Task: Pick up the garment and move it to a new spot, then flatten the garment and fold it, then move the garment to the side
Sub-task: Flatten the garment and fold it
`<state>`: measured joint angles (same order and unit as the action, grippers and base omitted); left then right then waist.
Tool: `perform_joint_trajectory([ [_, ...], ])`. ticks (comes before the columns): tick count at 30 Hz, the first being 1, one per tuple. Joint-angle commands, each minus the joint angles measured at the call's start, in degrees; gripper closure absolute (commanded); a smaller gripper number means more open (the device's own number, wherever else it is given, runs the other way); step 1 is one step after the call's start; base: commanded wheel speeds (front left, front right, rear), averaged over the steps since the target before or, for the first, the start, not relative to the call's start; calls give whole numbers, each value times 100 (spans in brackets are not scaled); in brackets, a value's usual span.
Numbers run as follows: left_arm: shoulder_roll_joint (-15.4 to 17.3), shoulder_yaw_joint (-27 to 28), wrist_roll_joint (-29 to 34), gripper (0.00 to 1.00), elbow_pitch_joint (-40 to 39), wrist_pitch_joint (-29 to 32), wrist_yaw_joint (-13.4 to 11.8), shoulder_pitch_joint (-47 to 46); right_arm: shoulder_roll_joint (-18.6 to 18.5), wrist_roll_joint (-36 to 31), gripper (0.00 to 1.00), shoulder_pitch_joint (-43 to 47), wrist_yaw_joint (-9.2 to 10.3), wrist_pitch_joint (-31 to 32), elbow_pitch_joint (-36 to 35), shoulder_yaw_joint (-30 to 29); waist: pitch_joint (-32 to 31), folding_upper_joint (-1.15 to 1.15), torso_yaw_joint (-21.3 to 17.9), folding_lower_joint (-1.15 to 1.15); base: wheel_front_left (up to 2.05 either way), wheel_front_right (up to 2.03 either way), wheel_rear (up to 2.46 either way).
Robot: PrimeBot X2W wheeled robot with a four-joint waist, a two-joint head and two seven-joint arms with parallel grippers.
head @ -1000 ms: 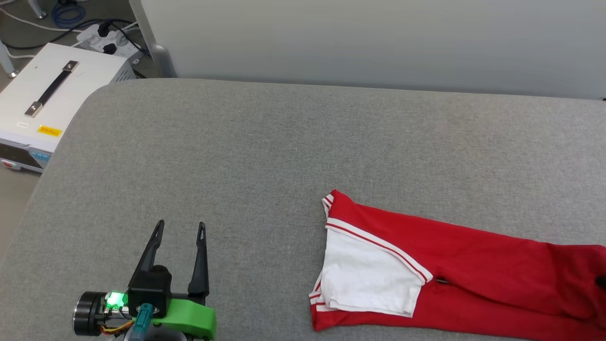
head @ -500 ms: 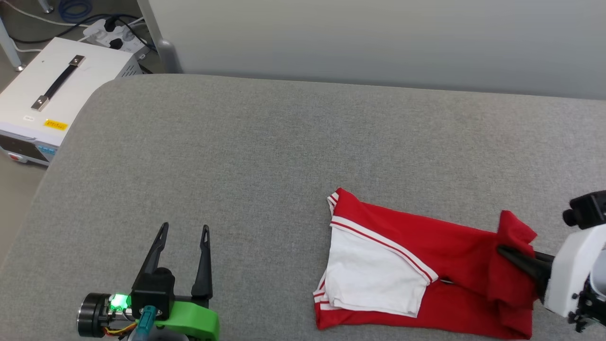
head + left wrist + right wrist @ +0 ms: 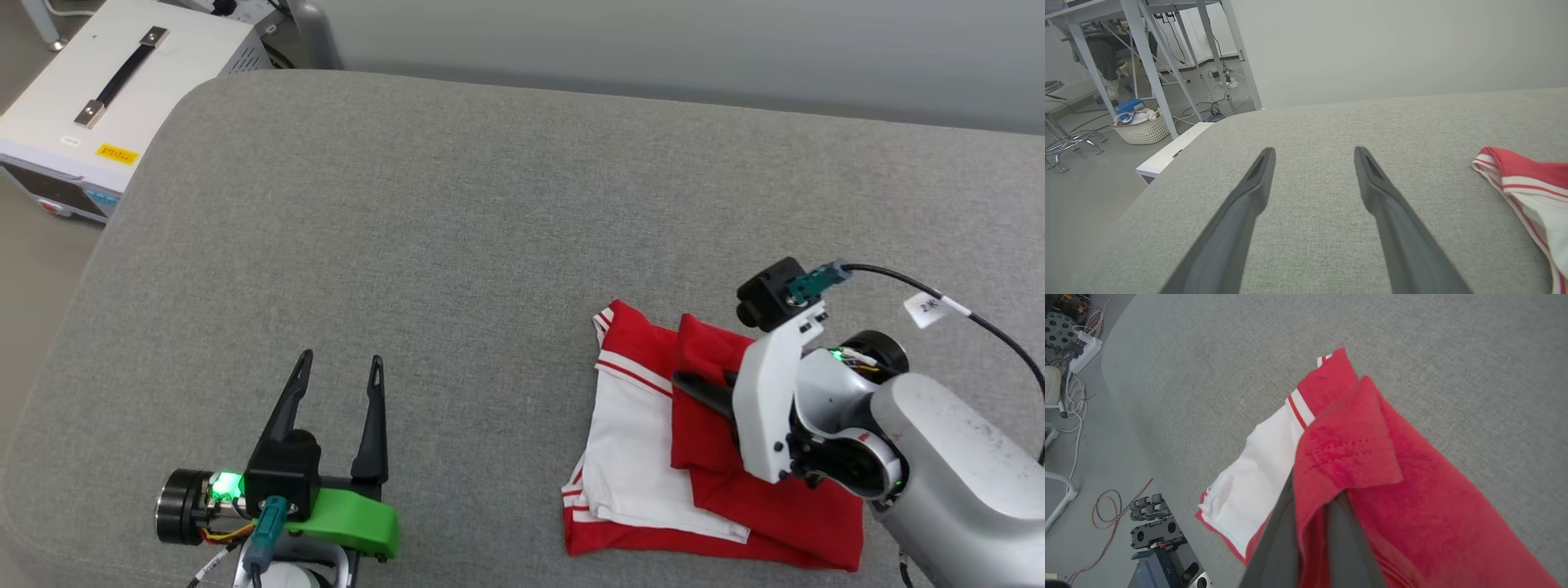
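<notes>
Head view: the garment (image 3: 710, 441) lies at the lower right of the grey surface (image 3: 457, 212), close to its near edge. It is a red shirt doubled over on itself. A white short sleeve spreads across its left part, edged with red-and-white striped trim, and the same trim shows at the top left corner. The right claw (image 3: 694, 385) reaches in from the right, its dark fingers pinched narrow on a red fold that lies over the sleeve. The left claw (image 3: 341, 359) sits at the lower left, well apart from the garment, its fingers spread wide with nothing between them. A white case (image 3: 106, 90) with a black handle stands beyond the surface's far left corner.

Left wrist view: the left claw (image 3: 1314, 150) stands wide over bare grey cloth. A corner of the garment (image 3: 1531, 183) shows at the right edge: red cloth, striped trim, then white. A pale basket (image 3: 1142, 128) sits on the floor to the left.

Right wrist view: the right claw (image 3: 1316, 498) is closed on the garment (image 3: 1372, 465). A flap of plain red cloth drapes over its fingers and hides their tips. Beyond the flap, the white sleeve and a striped band lie flat on the surface (image 3: 1453, 355)
</notes>
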<state>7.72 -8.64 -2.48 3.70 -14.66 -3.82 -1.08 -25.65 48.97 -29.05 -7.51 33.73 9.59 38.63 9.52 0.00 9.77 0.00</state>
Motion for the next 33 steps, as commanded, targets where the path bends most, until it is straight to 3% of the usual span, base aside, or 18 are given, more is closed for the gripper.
perform_joint_trajectory([
  [1, -46, -2, 51, 0, 23, -34, 32, -133, 108, -48, 100, -197, 2, -61, 199, 155, 102, 0, 95, 0, 0, 0, 0],
  [10, -136, -15, 75, 0, 76, -34, 68, -238, 321, -350, 100, -609, 2, -221, 1503, 955, 221, 0, 214, 0, 0, 0, 0],
  [11, -139, 0, 75, 0, 79, -34, 62, -231, 333, -317, 94, -602, 2, -313, 1571, 991, 207, 0, 201, 0, 0, 0, 0],
  [12, -140, 16, 75, 0, 82, -34, 58, -218, 339, -291, 56, -595, 2, -410, 1600, 1009, 187, 0, 183, 0, 0, 0, 0],
  [13, -139, 33, 76, 0, 89, -34, 55, -197, 325, -277, 0, -588, 2, -557, 1600, 1033, 156, 0, 160, 0, 0, 0, 0],
  [22, -88, 144, 92, 0, 91, -34, 58, 2, -118, -386, 0, -254, 2, -2325, 883, 546, -235, 0, -206, 0, 0, 0, 0],
  [27, -57, 196, 100, 0, 55, -34, 53, 129, -249, -1030, 0, 151, 2, -3259, 627, -324, -401, 0, -466, 0, 0, 0, 0],
  [33, -32, 265, 100, 0, -4, -34, 34, 226, 25, -2067, 0, 896, 2, -4147, 395, -1720, -537, 0, -679, 0, 0, 0, 0],
])
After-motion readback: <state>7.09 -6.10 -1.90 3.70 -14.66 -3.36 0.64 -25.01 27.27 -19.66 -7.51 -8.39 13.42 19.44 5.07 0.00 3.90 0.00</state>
